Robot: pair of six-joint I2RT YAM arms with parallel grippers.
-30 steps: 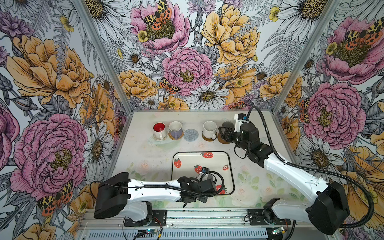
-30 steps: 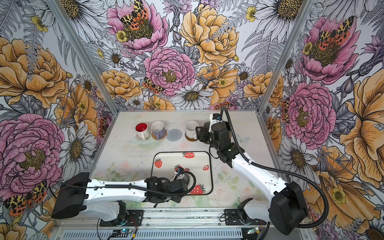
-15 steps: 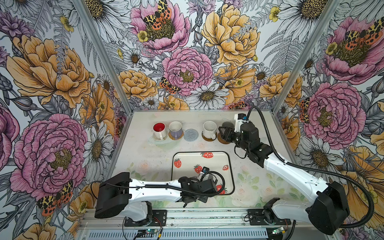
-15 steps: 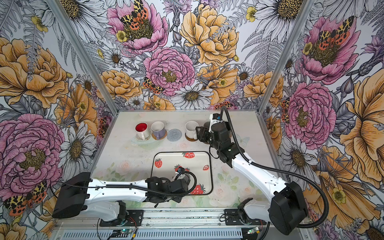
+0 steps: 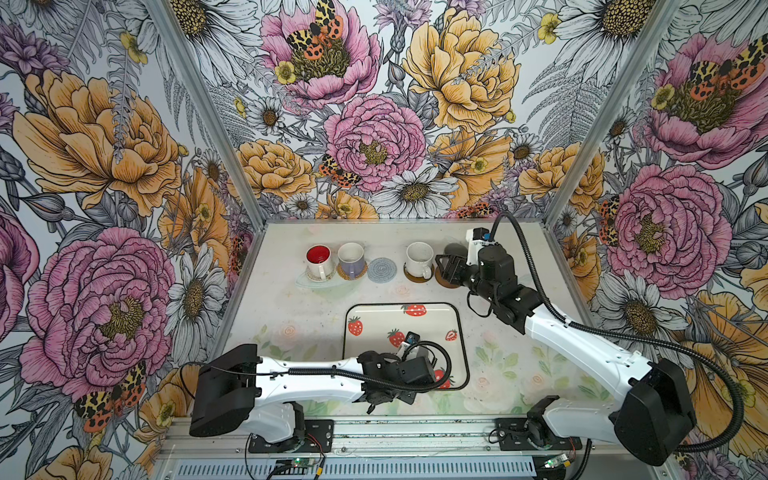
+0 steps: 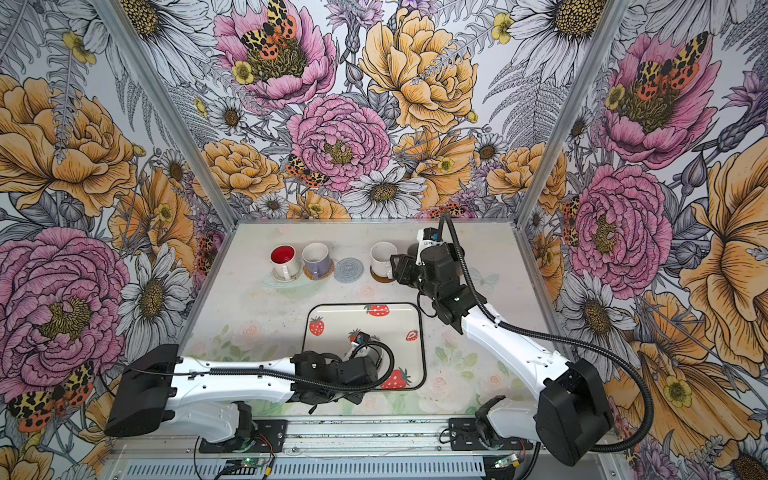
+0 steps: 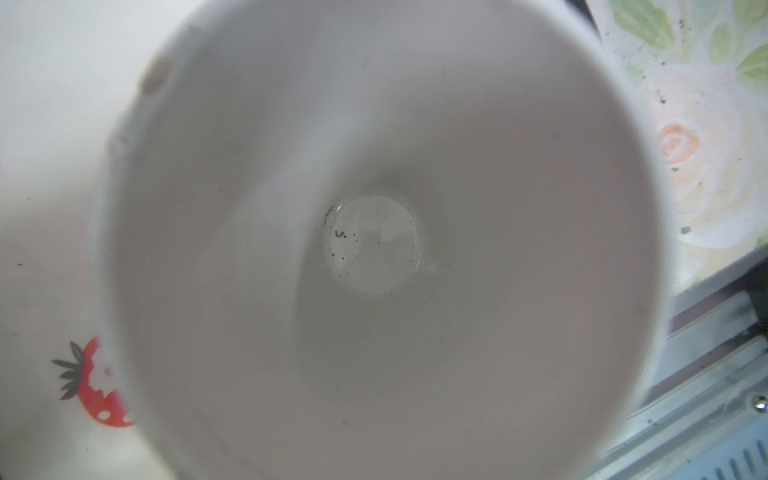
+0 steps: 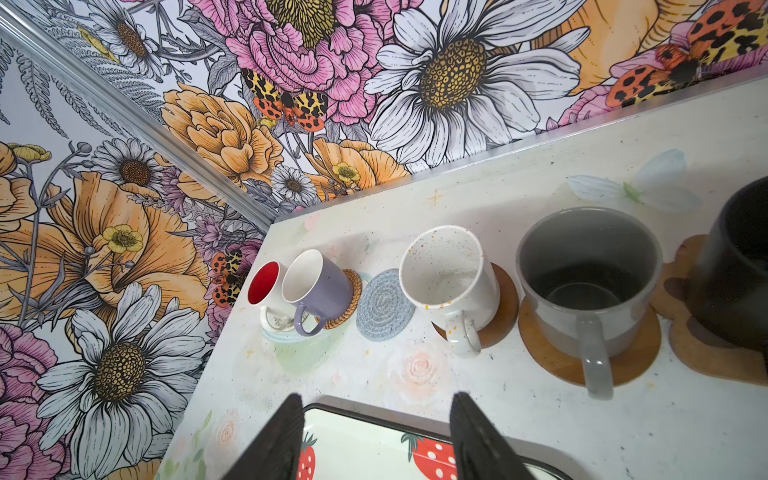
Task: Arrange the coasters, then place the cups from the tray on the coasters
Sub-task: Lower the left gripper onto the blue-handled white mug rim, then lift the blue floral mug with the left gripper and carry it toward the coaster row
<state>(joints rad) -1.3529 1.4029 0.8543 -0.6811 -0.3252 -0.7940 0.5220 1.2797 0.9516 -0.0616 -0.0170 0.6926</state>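
Tray (image 5: 432,324), cream, black rim, printed with red strawberries (image 5: 354,327); it lies on the table (image 5: 291,316), near middle. Lettering on it is hidden from us

Contents of tray: sixth mug (image 7: 374,249), upright, white inside, with dark specks on its floor. The left gripper (image 5: 409,368) hangs tilted over this mug and covers it in both top views. We cannot tell whether its fingers are spread or pinching the rim, since no view shows them

Row along the far side of the table, as we count it from the left of a top view:
- red mug (image 8: 266,286), white outside, red inside, on beaded coaster (image 8: 276,322)
- lilac mug (image 8: 320,291), white inside, on tan coaster (image 8: 349,303)
- grey coaster (image 8: 384,305), woven, bare
- speckled mug (image 8: 449,274) on brown disc (image 8: 505,307)
- grey mug (image 8: 590,274), dark floor showing, on second disc (image 8: 631,361)
- black mug (image 8: 735,270) on paw coaster (image 8: 706,357)

Right gripper (image 8: 376,440): it hovers just beside the speckled mug, in front of the grey mug, with its fingers (image 8: 274,440) half spread, gripping nothing
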